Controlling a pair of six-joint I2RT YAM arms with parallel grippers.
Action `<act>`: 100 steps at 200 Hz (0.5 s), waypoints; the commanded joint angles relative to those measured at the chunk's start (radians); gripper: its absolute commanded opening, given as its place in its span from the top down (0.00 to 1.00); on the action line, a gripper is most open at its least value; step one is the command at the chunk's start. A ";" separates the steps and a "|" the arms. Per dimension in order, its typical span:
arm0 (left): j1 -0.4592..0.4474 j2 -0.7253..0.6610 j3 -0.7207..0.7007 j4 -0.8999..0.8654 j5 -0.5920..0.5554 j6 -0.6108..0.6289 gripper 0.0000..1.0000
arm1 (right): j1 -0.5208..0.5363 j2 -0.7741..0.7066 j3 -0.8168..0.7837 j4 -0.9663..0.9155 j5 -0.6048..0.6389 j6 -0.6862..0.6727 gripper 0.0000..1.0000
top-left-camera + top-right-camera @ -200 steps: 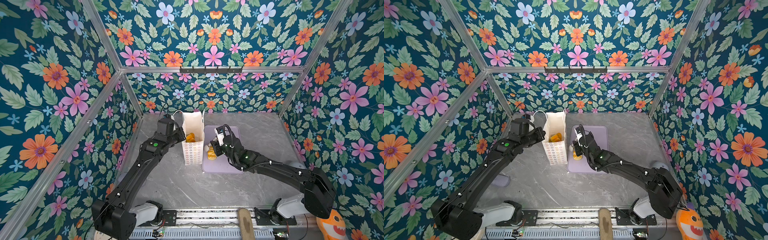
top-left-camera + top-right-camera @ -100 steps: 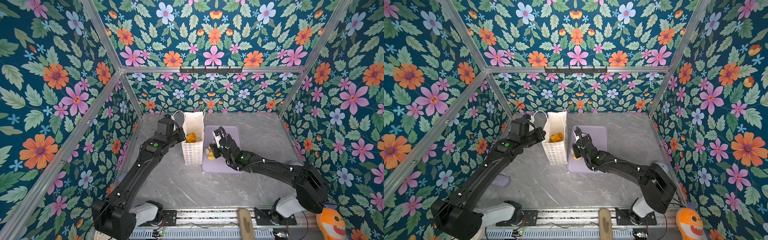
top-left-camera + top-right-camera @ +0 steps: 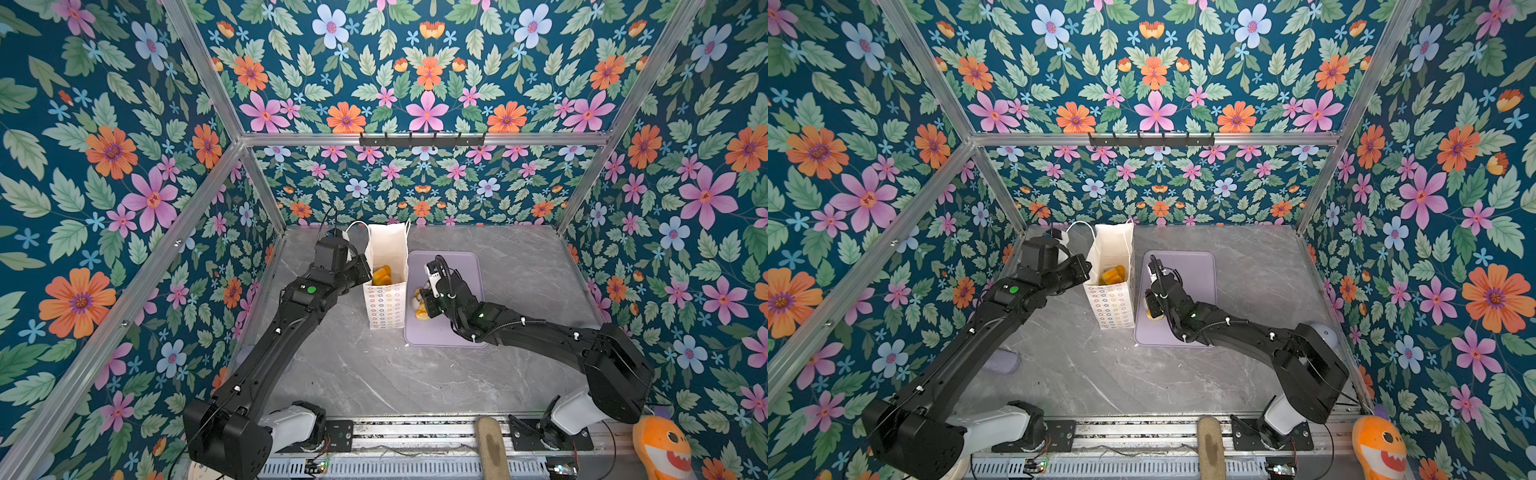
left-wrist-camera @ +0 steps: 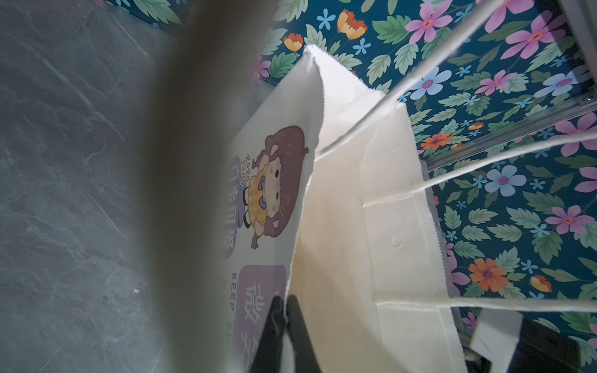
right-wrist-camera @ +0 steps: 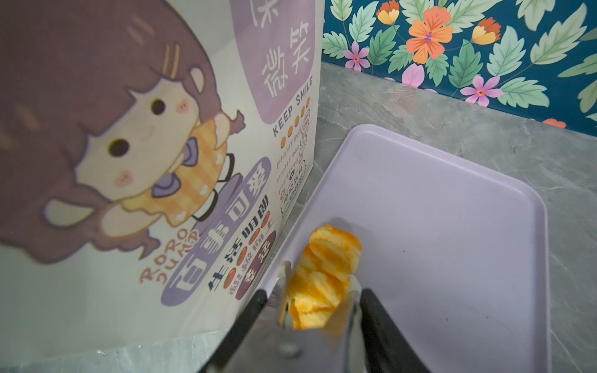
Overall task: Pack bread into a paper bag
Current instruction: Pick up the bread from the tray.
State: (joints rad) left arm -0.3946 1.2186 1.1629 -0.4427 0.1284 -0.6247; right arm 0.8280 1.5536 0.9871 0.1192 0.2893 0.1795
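**Bun not yet pinched on the tray, bag wall clamped**

In both top views the paper bag (image 3: 386, 307) stands upright on the grey marble worktop (image 3: 374, 374), just left of frame centre and just beside a lilac tray (image 3: 457, 270). Orange bread pieces (image 3: 381, 275) lie inside it. The left end effector (image 3: 365, 268) meets the bag's left wall near the rim. The right end effector (image 3: 422, 306) is down over the tray's left part, next to the bag.

In the left wrist view, two dark fingers (image 4: 274, 323) at lower centre are pressed together on the edge of the bag wall. White cord handles (image 4: 484, 161) cross the right half of the frame.

In the right wrist view, the end effector at bottom centre has its fingers part open, with a ridged bun (image 5: 326, 258) showing between them, not yet pinched. The bun sits on the tray, close to the bag's cartoon-printed face.
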 commanded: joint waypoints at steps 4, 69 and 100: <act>0.000 0.001 0.010 0.007 0.007 0.009 0.95 | 0.002 -0.021 -0.002 0.025 -0.006 -0.023 0.60; 0.000 0.009 0.014 0.007 0.010 0.011 0.95 | 0.002 -0.157 0.019 -0.029 0.036 -0.137 0.62; 0.000 0.010 0.014 0.007 0.011 0.010 0.95 | 0.002 -0.259 0.072 -0.077 0.033 -0.222 0.61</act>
State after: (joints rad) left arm -0.3946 1.2259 1.1690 -0.4423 0.1291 -0.6243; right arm 0.8280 1.3518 1.0138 0.0509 0.3000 0.0463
